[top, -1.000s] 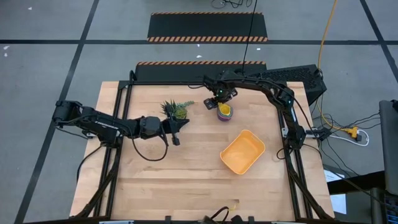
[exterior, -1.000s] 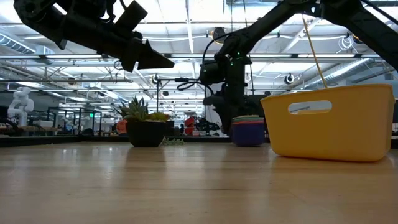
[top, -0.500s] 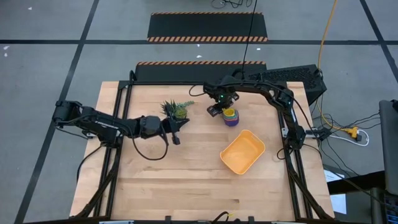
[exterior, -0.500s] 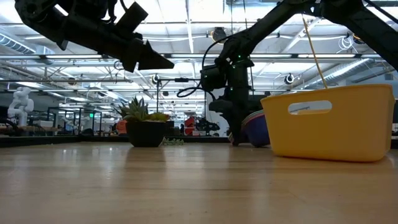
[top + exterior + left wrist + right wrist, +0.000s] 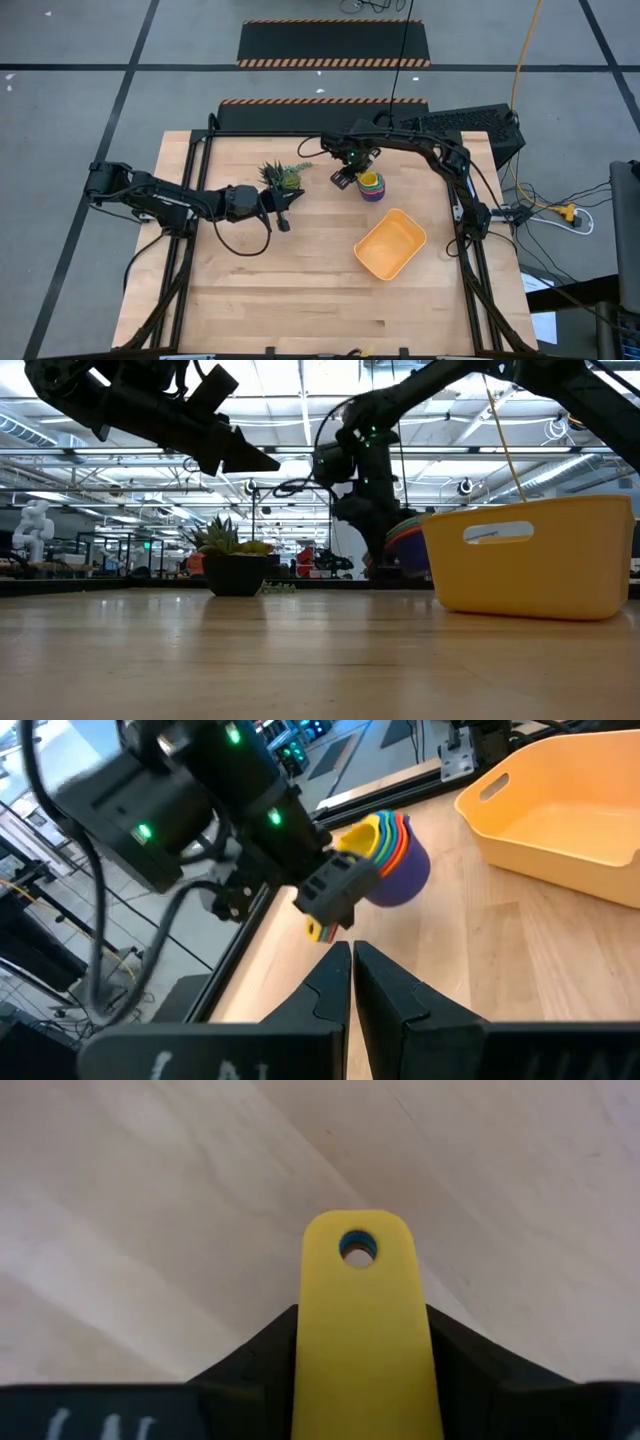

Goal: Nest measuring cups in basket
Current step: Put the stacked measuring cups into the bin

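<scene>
The high view looks straight down from far above, taking in the whole bench (image 5: 300, 280) at frame centre. The low view sits at bench-top level, facing across into the room, close to the basket (image 5: 530, 555) at its right. The left wrist view looks past its own pincer (image 5: 352, 982) toward the stacked measuring cups (image 5: 392, 855), shared with the overhead. The right wrist view sits tight against a yellow cup handle (image 5: 362, 1330).
</scene>
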Controlling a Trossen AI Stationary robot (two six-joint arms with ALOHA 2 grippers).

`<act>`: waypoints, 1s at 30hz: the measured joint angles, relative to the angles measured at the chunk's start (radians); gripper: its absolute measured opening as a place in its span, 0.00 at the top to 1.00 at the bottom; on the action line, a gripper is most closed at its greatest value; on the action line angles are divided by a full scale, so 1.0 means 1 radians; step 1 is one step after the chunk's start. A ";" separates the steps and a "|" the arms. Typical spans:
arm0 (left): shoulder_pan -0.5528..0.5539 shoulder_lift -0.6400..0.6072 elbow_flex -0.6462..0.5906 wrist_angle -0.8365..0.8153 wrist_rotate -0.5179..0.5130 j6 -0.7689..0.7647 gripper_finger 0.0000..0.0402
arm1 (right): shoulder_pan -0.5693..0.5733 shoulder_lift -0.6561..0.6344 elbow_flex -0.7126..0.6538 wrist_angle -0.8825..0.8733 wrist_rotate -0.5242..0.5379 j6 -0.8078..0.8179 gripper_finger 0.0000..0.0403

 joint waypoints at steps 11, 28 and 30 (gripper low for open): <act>0.000 0.000 0.000 -0.009 0.000 0.000 0.95 | 0.074 0.000 0.205 -0.203 0.011 0.029 0.64; 0.000 0.000 0.000 -0.044 0.000 -0.009 0.95 | 0.258 -0.158 0.226 -0.321 0.025 0.470 0.64; 0.000 0.000 0.000 -0.044 0.001 -0.022 0.95 | 0.276 -0.195 0.167 -0.326 0.029 0.549 0.64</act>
